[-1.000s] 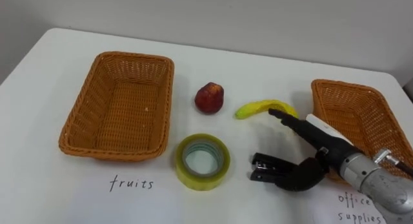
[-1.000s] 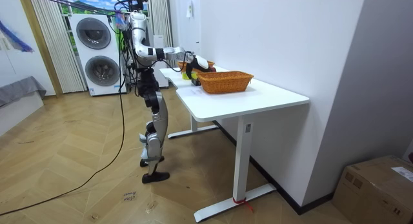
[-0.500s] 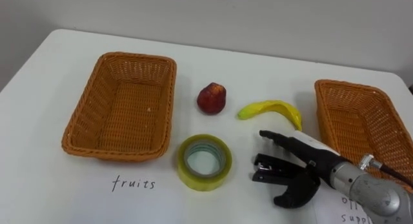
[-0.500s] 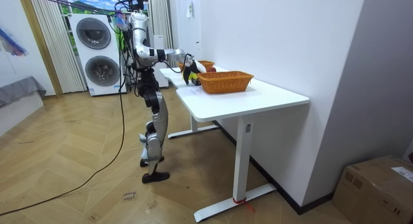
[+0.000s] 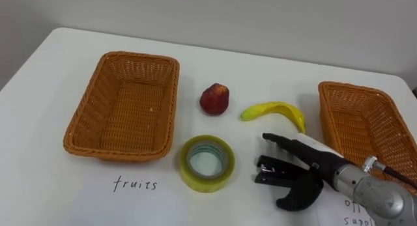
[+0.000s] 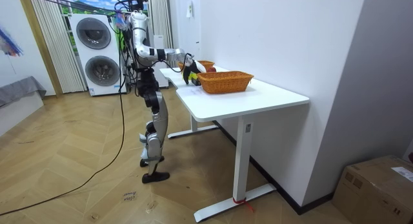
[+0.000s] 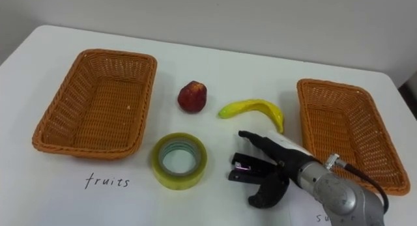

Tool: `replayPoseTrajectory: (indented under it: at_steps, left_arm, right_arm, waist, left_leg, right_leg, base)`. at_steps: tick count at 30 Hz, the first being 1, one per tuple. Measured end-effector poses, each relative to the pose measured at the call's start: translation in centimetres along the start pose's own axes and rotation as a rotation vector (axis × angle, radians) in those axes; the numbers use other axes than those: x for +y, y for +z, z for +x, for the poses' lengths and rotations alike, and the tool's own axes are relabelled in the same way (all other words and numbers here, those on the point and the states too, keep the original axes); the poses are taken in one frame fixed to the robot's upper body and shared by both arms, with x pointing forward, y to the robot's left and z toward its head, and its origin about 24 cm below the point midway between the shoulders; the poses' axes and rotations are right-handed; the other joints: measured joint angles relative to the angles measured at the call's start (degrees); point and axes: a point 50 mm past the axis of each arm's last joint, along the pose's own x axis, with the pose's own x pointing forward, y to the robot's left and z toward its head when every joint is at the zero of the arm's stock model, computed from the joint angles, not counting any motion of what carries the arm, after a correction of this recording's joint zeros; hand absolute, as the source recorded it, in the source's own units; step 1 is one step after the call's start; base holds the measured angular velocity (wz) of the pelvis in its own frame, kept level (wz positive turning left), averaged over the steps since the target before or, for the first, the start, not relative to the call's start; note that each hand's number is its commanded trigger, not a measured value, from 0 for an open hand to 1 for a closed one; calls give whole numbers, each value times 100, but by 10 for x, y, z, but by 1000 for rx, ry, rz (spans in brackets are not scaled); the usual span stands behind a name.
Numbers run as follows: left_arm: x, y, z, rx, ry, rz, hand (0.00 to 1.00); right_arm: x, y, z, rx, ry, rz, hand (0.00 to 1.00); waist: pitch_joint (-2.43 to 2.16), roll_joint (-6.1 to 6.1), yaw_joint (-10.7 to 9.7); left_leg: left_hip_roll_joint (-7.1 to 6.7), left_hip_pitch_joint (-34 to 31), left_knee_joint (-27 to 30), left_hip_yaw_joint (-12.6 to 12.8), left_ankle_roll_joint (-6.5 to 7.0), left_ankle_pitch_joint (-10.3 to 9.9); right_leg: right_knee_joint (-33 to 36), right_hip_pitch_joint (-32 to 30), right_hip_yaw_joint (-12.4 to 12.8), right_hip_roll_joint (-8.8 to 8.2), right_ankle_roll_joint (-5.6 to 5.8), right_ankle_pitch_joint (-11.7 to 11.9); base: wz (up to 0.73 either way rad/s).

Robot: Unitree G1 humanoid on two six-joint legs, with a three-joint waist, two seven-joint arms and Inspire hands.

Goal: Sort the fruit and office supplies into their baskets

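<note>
Right hand (image 5: 306,170) unclenched: fingers stretched out over black stapler (image 5: 268,170), thumb curved just below it, nothing gripped. Stapler flat on white worktop (image 5: 260,63), between tape roll (image 5: 206,162) on its left and right basket (image 5: 365,128). Banana (image 5: 273,111) just beyond the fingertips, apple (image 5: 214,99) further left. Left basket (image 5: 127,112) well apart at far left. All four items outside both baskets. Room view: standing upright at the worktop's long side, arm reaching over it.
</note>
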Motion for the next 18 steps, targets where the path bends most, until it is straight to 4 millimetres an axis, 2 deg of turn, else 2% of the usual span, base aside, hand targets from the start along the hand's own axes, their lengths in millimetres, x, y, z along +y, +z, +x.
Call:
replayPoseTrajectory:
  at_steps: [18]
  left_arm:
    - [0, 2, 0, -5, -16, -1, 0]
  right_arm:
    - [1, -3, 0, 41, 15, -44, 0]
  waist:
    - [4, -27, 48]
  left_leg:
    - [-6, -9, 0, -43, 0, 0]
  right_leg:
    - [1, 3, 1, 24, 2, 5]
  base:
    - [0]
